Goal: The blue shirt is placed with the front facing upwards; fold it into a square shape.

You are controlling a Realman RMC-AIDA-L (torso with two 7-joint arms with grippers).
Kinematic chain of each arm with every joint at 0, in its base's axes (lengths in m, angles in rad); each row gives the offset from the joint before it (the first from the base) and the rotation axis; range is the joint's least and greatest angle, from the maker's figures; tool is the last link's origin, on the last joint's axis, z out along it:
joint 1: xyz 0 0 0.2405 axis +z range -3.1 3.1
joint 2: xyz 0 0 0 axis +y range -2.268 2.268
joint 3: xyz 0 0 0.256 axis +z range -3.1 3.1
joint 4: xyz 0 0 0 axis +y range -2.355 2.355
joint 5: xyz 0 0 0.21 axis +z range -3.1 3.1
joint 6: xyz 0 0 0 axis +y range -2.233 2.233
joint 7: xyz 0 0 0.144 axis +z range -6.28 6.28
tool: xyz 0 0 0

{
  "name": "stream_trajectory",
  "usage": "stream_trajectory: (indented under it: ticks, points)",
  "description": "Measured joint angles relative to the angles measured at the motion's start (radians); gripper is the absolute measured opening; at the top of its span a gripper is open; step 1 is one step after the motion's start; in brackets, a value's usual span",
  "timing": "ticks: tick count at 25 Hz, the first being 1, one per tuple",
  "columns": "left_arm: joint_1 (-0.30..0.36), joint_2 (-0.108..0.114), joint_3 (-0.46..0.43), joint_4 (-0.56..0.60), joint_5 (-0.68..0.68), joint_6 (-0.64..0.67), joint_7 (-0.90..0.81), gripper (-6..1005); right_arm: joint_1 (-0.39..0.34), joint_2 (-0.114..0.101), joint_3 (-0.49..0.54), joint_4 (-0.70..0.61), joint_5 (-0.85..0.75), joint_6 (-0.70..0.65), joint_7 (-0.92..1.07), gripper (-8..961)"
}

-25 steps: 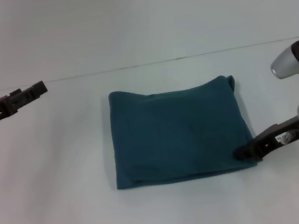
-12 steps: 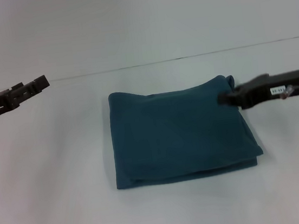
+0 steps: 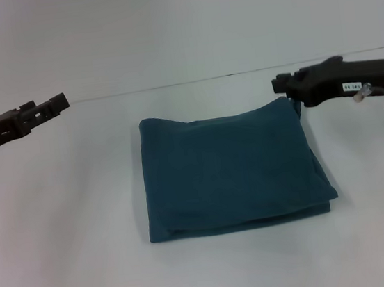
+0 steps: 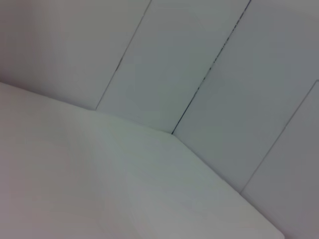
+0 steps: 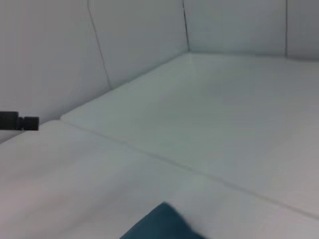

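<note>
The soft, limp blue shirt is best pinched at a corner; the left pincer is open, the right one nearly closed

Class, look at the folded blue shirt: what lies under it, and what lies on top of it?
The blue shirt lies flat on the white table. Nothing sits on top. Its inner layers and chest side are folded under, hidden.

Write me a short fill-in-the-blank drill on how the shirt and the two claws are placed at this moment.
1. The blue shirt lies folded into a rough ____ on the table.
2. The right claw hangs near the shirt's far-____ corner.
3. The left claw is well clear of the shirt on the robot's ____ side.

Missing words: square; right; left
</note>
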Motion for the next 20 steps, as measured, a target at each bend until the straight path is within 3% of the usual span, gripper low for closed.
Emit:
stream_trajectory:
  ticks: [5, 16, 20]
  points:
    - [0.0, 0.002, 0.001, 0.0, 0.002, -0.001, 0.0, 937, 0.009, 0.001, 0.0, 0.004, 0.014, 0.067, -0.045, 133]
    - [0.004, 0.0, -0.006, -0.004, 0.043, -0.03, -0.037, 936, 0.015, 0.001, 0.006, 0.007, 0.033, 0.159, -0.075, 384]
    - [0.005, 0.001, -0.002, -0.019, 0.049, -0.018, 0.054, 937, 0.011, -0.001, 0.008, 0.036, 0.111, 0.114, -0.222, 560]
